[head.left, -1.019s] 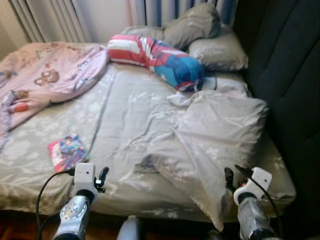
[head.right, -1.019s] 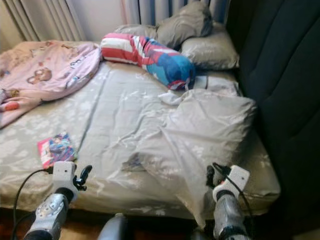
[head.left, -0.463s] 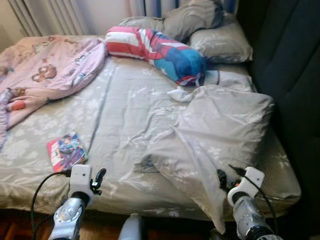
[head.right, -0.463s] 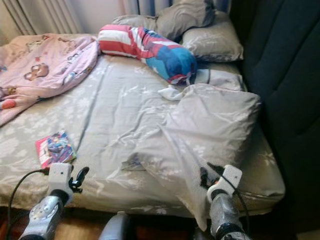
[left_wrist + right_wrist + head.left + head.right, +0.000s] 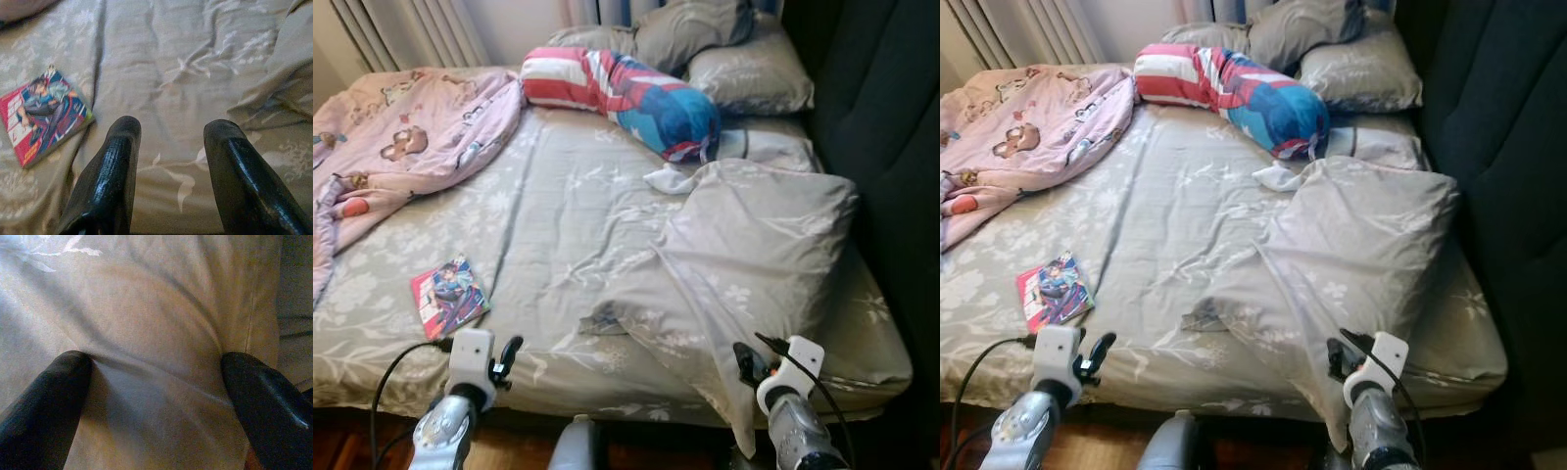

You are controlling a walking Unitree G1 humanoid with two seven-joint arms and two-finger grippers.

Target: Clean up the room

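Two grippers are held at the near edge of the bed [image 5: 558, 215]: the right gripper [image 5: 156, 396], fingers spread wide and empty, is pressed against the hanging corner of the grey pillowcase [image 5: 754, 245] on the near right. The left gripper [image 5: 168, 161], also open and empty, is pointed beside the comic book [image 5: 448, 297]. The pillowcase is judged soft, light and slack, best pinched at a corner hem.
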